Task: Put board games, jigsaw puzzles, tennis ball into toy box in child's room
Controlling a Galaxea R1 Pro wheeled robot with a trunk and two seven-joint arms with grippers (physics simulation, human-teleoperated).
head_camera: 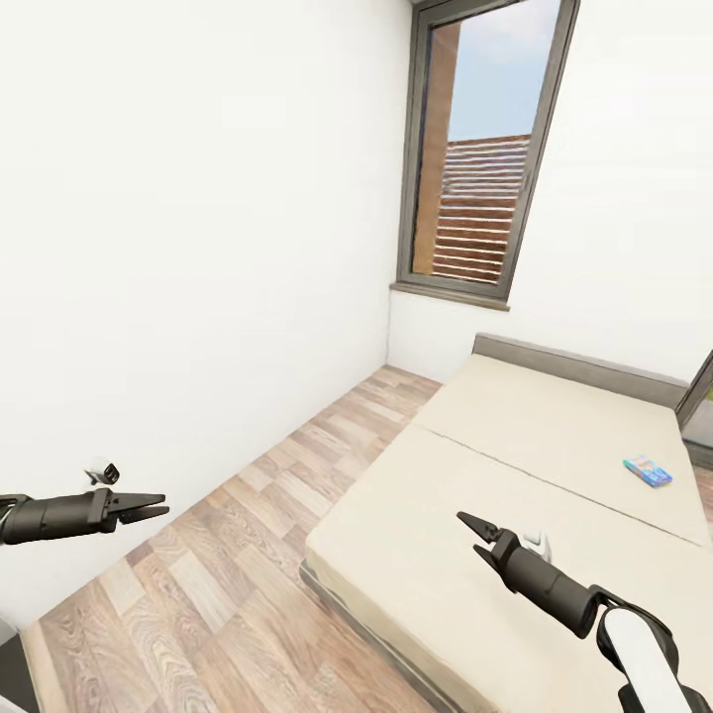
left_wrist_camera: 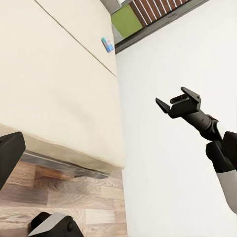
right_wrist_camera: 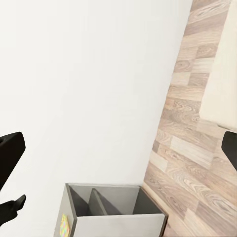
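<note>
A small blue board game (head_camera: 648, 470) lies flat on the bed (head_camera: 515, 436), near the far right edge of the beige mattress. The left wrist view also catches this board game (left_wrist_camera: 107, 44), far along the bed (left_wrist_camera: 59, 98). My right gripper (head_camera: 473, 532) hovers open and empty above the near part of the mattress, well short of the game. From the left wrist camera the right gripper (left_wrist_camera: 177, 101) shows its jaws apart with nothing between them. My left gripper (head_camera: 151, 509) hangs open and empty over the wood floor by the left wall.
A strip of plank floor (head_camera: 248, 535) runs between the white wall (head_camera: 178, 248) and the bed's grey frame. A tall narrow window (head_camera: 485, 149) stands beyond the grey headboard (head_camera: 574, 361). The right wrist view holds an open grey cabinet (right_wrist_camera: 113, 210) against the wall.
</note>
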